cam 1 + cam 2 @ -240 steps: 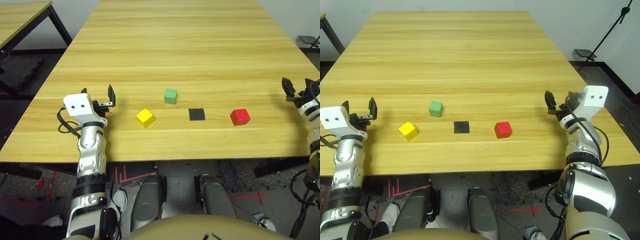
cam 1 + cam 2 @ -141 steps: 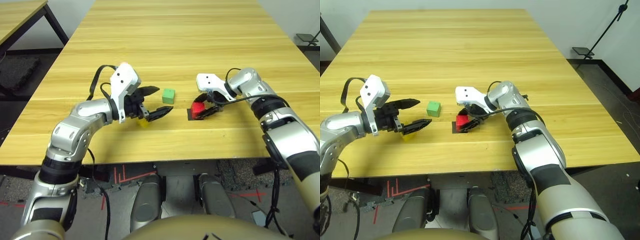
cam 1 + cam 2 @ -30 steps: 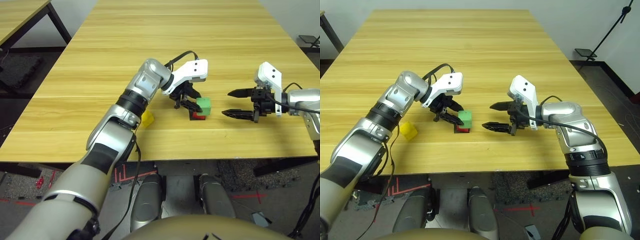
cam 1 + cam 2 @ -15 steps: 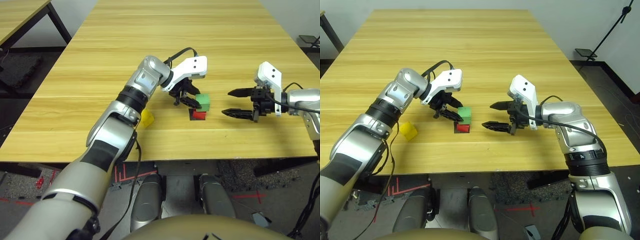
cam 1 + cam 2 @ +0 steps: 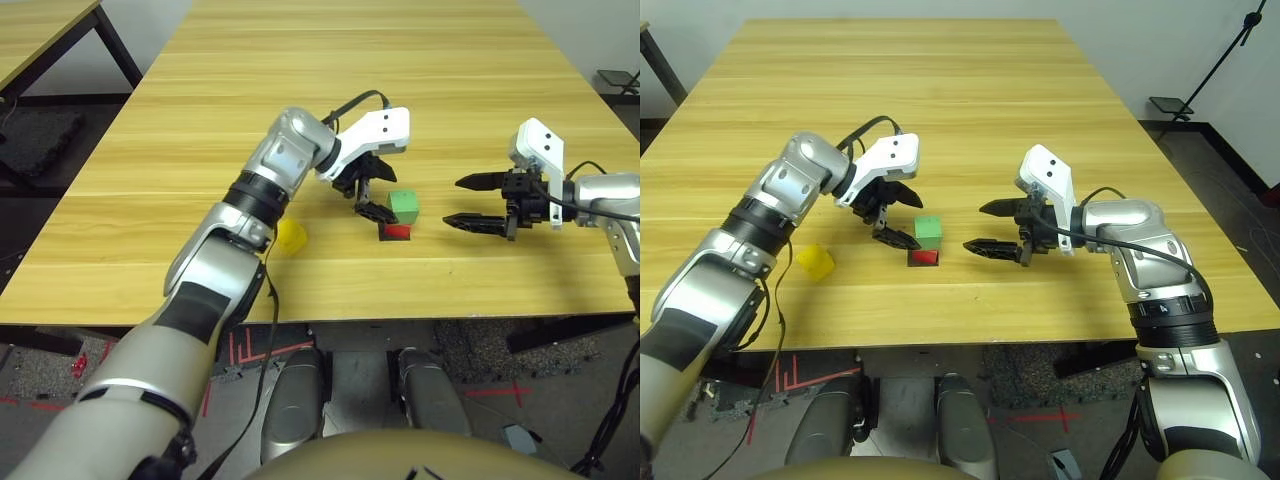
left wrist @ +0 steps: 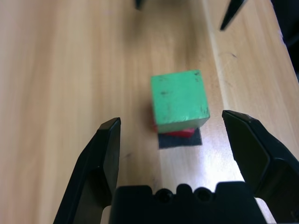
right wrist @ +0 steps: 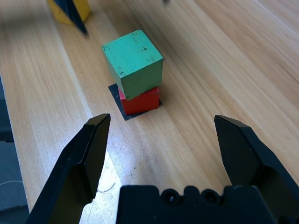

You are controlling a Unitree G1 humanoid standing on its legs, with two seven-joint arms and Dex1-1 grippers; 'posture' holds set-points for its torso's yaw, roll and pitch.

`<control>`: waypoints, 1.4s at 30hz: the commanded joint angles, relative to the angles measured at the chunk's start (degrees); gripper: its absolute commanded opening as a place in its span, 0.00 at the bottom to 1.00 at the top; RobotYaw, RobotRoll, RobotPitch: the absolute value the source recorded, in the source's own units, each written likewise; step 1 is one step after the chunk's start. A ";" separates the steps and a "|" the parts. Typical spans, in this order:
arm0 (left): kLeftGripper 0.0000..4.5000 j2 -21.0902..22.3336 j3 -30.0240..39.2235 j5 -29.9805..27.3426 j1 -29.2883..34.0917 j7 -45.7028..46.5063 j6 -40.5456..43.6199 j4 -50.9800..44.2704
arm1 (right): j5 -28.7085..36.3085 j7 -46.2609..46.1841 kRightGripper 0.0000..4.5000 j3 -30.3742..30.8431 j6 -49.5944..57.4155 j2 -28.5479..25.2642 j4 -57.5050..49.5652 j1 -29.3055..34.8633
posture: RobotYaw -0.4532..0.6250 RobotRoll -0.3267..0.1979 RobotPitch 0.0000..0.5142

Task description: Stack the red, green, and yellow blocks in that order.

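Green block sits on the red block, which sits on the black patch near the middle of the counter. In my right wrist view the green one is twisted a bit off the red one's faces and overhangs slightly. Yellow block is alone on the counter, well apart from the stack on my left side.

My left gripper hangs just beside the stack, jaws spread wide, touching nothing; the left wrist view shows clear gaps either side of the green block. Right gripper hovers near the stack on the other side, jaws also spread, empty.

Handling guess: small matte cubes, look light and rigid, likely wood or foam, not slippery. Flat faces, so I'd pinch the yellow one across two opposite side faces, around mid-height, square to the jaws. The two-high stack looks easy to knock, so placing yellow calls for a gentle vertical set-down, no side push.

Hard to see: in the head views my left arm covers part of the yellow block. The red block is mostly covered by the green one from above. Can't tell how well the red is centred on the patch.
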 commanded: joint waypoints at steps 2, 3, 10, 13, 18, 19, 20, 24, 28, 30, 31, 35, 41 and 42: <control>0.99 7.26 6.21 -3.41 9.27 6.63 26.18 -25.85 | 0.67 1.19 1.00 -0.27 -0.38 -1.30 1.04 -0.28 | 0.51 0.51 0.14; 0.99 9.24 8.02 -3.69 13.03 8.96 31.58 -31.92 | 0.60 1.34 1.00 -0.16 -0.47 -1.29 1.47 -0.49 | 0.52 0.51 0.14; 0.99 8.47 16.28 -3.26 32.63 26.71 49.09 -51.81 | -0.27 3.26 1.00 1.83 -1.92 0.03 5.37 -3.04 | 0.58 0.49 0.17; 0.99 5.88 17.43 -2.66 36.19 34.02 47.94 -52.49 | -0.42 3.63 1.00 2.67 -1.96 0.79 6.25 -4.35 | 0.59 0.47 0.17; 0.99 4.90 17.64 -5.06 38.23 39.72 43.98 -51.19 | -0.65 4.37 1.00 3.59 -2.47 1.18 7.44 -5.74 | 0.60 0.46 0.17; 0.99 5.38 17.33 -5.69 38.51 40.13 43.31 -50.63 | -0.69 4.39 1.00 3.67 -2.47 1.26 7.59 -5.91 | 0.60 0.46 0.17; 0.99 5.89 17.05 -6.28 38.95 40.44 42.75 -50.03 | -0.68 4.46 1.00 3.72 -2.54 1.35 7.68 -6.03 | 0.60 0.46 0.17; 0.99 8.68 15.37 -8.43 41.02 40.64 38.90 -47.78 | -0.48 4.75 1.00 3.79 -2.50 1.45 7.17 -5.81 | 0.59 0.46 0.17; 0.99 10.93 14.36 -10.49 42.89 40.83 36.43 -46.49 | -0.01 5.63 1.00 3.66 -2.81 1.16 6.17 -5.06 | 0.58 0.46 0.17; 0.99 12.19 13.50 -11.60 43.98 40.50 35.64 -46.01 | 0.16 5.89 1.00 3.42 -2.82 1.01 5.77 -4.76 | 0.58 0.46 0.17; 0.99 12.25 13.58 -12.17 44.46 40.67 35.49 -45.88 | 0.25 5.83 1.00 3.28 -2.68 1.02 5.51 -4.65 | 0.57 0.46 0.17; 0.80 11.41 14.23 -14.08 44.89 41.70 34.28 -45.34 | 1.40 6.95 1.00 2.64 -2.88 0.99 4.17 -4.09 | 0.57 0.47 0.17; 0.42 11.65 14.41 -16.49 42.20 41.89 32.93 -43.96 | 2.30 8.52 1.00 2.14 -3.60 0.36 3.47 -4.08 | 0.56 0.47 0.16; 0.42 11.61 14.65 -17.41 40.82 41.54 33.45 -43.94 | 2.36 8.59 1.00 2.11 -3.70 0.22 3.60 -4.12 | 0.56 0.47 0.16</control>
